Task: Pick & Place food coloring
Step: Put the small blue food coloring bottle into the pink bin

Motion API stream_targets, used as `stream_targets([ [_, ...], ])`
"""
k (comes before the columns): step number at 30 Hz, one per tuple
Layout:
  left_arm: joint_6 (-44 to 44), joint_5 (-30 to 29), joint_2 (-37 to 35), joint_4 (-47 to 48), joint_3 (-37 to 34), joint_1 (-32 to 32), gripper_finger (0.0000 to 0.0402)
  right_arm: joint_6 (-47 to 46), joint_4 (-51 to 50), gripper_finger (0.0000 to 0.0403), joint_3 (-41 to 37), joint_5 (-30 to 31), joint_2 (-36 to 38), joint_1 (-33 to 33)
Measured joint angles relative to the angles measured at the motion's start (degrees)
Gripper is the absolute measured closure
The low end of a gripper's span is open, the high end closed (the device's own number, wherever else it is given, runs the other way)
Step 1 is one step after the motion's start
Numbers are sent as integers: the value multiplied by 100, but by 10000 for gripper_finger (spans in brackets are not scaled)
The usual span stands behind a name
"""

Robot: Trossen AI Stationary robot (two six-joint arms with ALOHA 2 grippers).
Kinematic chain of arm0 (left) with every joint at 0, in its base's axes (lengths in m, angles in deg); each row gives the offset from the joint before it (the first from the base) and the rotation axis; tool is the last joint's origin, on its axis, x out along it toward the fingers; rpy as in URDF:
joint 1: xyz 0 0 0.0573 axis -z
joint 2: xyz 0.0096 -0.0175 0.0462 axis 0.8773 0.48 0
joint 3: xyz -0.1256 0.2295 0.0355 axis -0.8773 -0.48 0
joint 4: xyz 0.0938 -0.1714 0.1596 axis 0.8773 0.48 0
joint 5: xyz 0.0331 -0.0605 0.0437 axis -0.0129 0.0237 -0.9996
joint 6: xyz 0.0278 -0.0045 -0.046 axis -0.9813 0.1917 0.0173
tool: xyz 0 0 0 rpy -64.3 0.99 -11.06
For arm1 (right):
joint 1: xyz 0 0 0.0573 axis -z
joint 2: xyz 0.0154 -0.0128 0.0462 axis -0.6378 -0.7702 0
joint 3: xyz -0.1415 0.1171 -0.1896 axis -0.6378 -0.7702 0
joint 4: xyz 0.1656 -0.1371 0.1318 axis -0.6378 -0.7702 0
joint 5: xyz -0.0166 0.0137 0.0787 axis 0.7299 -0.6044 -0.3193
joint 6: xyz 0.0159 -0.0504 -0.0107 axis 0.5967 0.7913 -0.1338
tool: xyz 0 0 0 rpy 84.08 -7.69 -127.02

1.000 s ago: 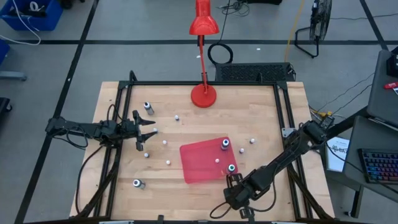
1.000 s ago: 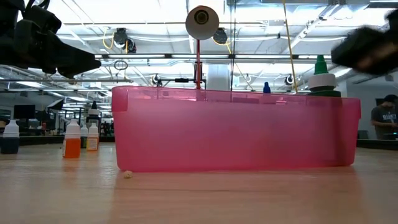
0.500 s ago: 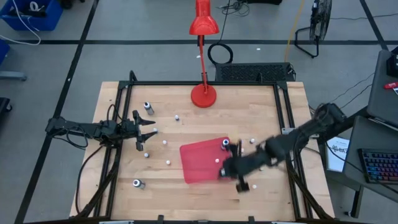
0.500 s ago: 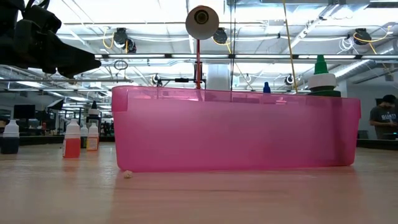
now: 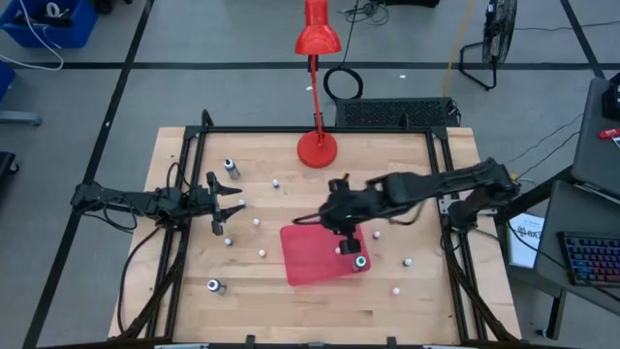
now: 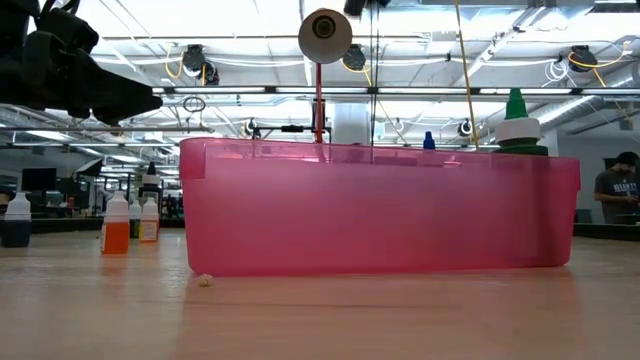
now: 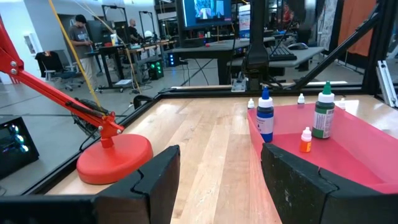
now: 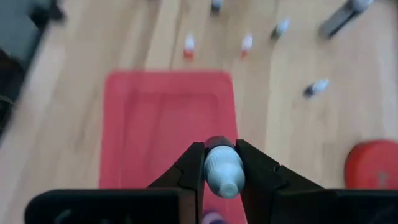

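Observation:
My right gripper (image 5: 334, 217) hangs over the far edge of the red tray (image 5: 308, 254), shut on a tiny white food coloring bottle (image 8: 222, 171). In the tray stand a teal-topped vial (image 5: 359, 262) and a small white bottle (image 5: 339, 250). The left wrist view shows a blue bottle (image 7: 265, 116), a green one (image 7: 324, 116) and a small orange one (image 7: 305, 140) upright in it. More bottles stand loose on the table (image 5: 257, 221) (image 5: 406, 261). My left gripper (image 5: 229, 206) waits open at the table's left, level and empty. My right gripper pinches the tiny bottle between its two fingers (image 8: 194, 163), which slant down from the table's right side. The bottle's pale rounded end (image 8: 224, 180) shows between the fingertips. It is lifted clear, above the red tray.
A red desk lamp stands on its round base (image 5: 317, 149) at the table's far middle. A grey vial (image 5: 231, 167) stands far left and another stands near the front left (image 5: 215, 286). Black frame rails run along both table sides.
My right gripper has risen from the table's near right corner and swung toward the far and left, ending above the red tray. It has tipped and rolled on the way, staying shut. The left arm has kept still.

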Motion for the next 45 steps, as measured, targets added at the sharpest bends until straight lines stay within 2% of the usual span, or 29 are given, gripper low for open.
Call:
stream_targets([
  [7, 0, 0, 0, 0, 0, -1, 176, 32, -735, 345, -5, -116, -1126, 189],
  [12, 0, 0, 0, 0, 1, 0, 176, 193, -563, 345, -8, -397, -1773, 196],
  [20, 0, 0, 0, 0, 0, -1, 176, 406, -424, 345, -8, -381, -2420, 191],
  [26, 0, 0, 0, 0, 0, -1, 176, 549, -211, 345, -8, -377, -2656, 188],
  [37, 0, 0, 0, 0, 0, -1, 176, 716, 126, 337, -31, -383, -2654, 257],
  [45, 0, 0, 0, 0, 0, -1, 176, 722, 584, 326, -534, -399, -2634, 371],
])
